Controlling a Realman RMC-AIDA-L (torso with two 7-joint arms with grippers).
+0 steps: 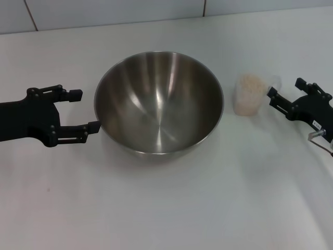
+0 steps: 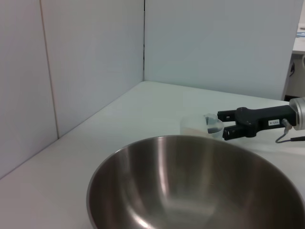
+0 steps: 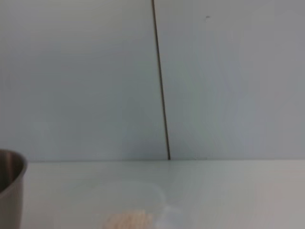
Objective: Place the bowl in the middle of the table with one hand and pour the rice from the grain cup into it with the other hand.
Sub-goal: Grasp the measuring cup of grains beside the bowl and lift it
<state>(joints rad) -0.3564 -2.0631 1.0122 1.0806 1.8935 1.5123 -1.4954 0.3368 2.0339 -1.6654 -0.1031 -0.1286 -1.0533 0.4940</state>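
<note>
Unreadable white label on right gripper (image 1: 276, 97)

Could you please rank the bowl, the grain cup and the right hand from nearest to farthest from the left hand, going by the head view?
Measured from the left hand:
1. The bowl, directly beside it in the table's middle; its lower fingertip reaches the rim.
2. The grain cup, beyond the bowl's right side, holding rice.
3. The right hand, farthest, just right of the cup.
</note>
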